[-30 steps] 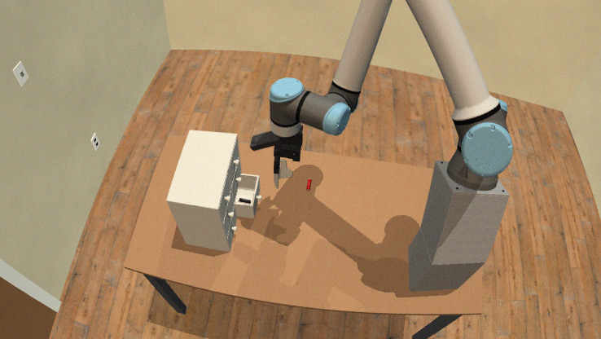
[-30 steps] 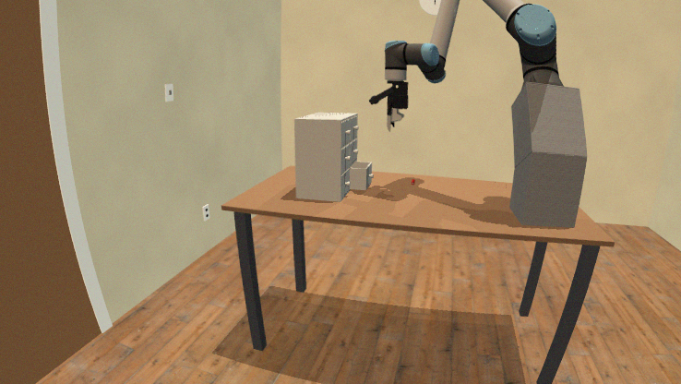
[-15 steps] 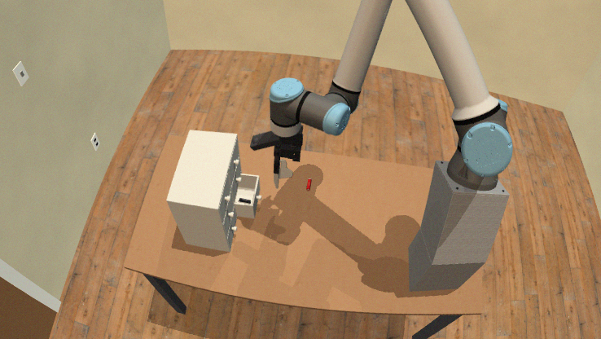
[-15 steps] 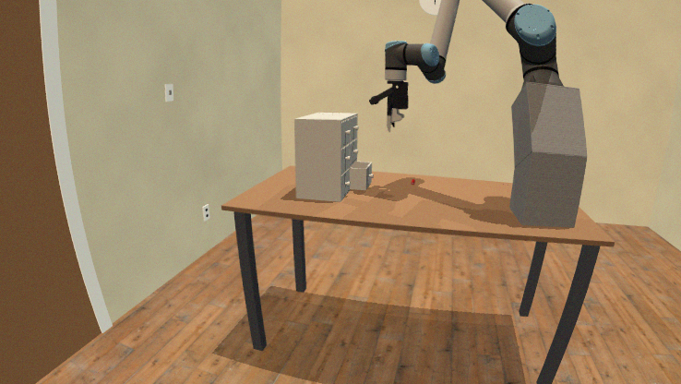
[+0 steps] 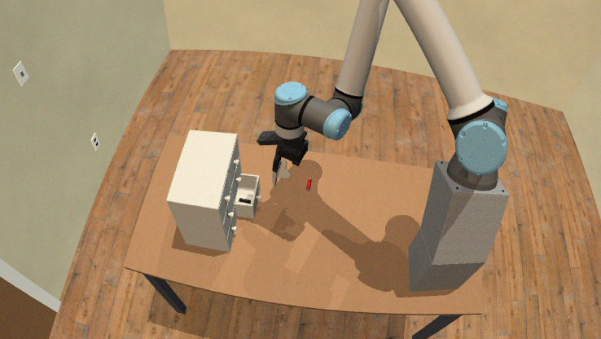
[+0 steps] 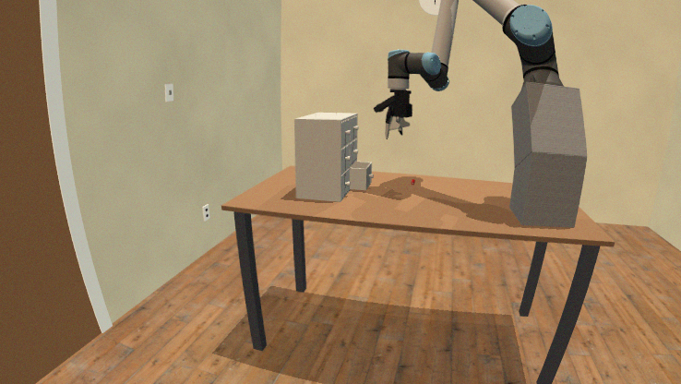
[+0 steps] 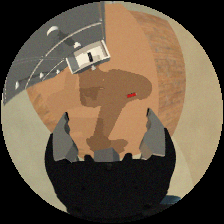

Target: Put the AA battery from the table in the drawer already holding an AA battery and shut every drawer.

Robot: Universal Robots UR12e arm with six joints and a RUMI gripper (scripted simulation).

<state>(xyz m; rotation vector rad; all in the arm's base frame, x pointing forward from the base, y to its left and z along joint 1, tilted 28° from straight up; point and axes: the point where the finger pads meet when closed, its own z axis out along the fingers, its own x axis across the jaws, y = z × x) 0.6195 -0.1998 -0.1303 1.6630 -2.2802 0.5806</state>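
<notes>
"Firstly, which details are obscured?"

"The arm's upper links are cut off by the top of the top and exterior views. The small dark item (image 5: 244, 200) (image 7: 90, 57) in the open white drawer (image 5: 248, 211) (image 6: 359, 177) (image 7: 92, 65) is too small to identify; the exterior view hides it."

"Describe the workpiece."

"AA battery (image 5: 309, 184) (image 6: 412, 181) (image 7: 131, 95): small red cylinder, lying on its side. Its markings are unreadable."

"State its position relative to the claw."

"It rests on the brown wooden counter (image 5: 379, 210) (image 6: 267, 195) (image 7: 50, 95), nearer the long edge by the back wall. The black claw with grey fingers (image 5: 281, 178) (image 6: 394, 136) is raised above the counter, fingers wide apart, nothing gripped. The battery lies below and apart from it, on the side away from the white box-shaped chest (image 5: 203, 168) (image 6: 318, 157) (image 7: 75, 15)."

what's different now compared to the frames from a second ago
The hand has turned a little about its upright axis, so in the exterior view both fingertips now show apart. It has taken hold of nothing. As they were: the red battery on the table, the chest, and the pulled-out drawer with a dark item inside.
</notes>
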